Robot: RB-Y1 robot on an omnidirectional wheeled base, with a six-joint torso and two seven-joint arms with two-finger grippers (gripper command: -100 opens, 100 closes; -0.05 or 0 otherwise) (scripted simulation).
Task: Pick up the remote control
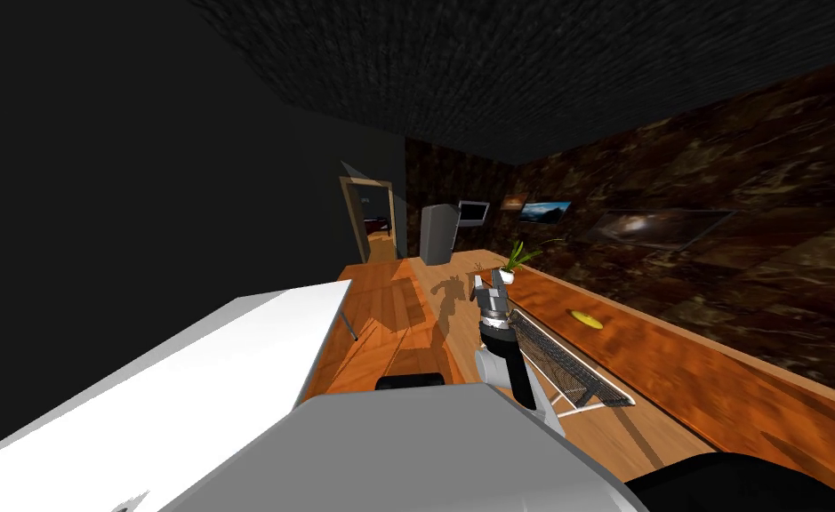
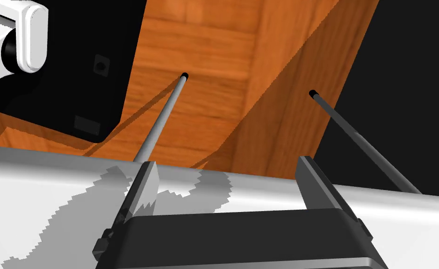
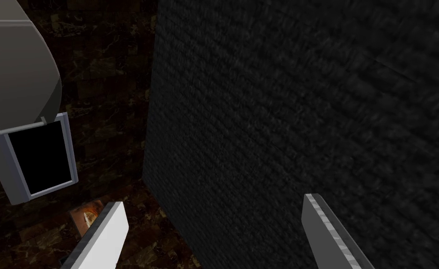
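My left gripper [image 2: 227,161] stands open with nothing between its fingers. It hangs just above the rim of a white table [image 2: 400,219], looking past the edge to the wooden floor [image 2: 204,60]. My right gripper [image 1: 488,289] is raised in front of me over the floor, pointing towards the far end of the room. In the right wrist view the right gripper [image 3: 213,201] is open and empty, facing the dark ceiling.
The white table [image 1: 228,356] runs along my left on thin grey legs [image 2: 162,121]. A long wooden counter [image 1: 718,382] on my right carries a yellow disc [image 1: 586,318] and a potted plant [image 1: 511,263], and a dark mesh rack [image 1: 566,364] stands on the floor beside it. A grey fridge [image 1: 439,233] and a doorway [image 1: 373,222] stand at the far end.
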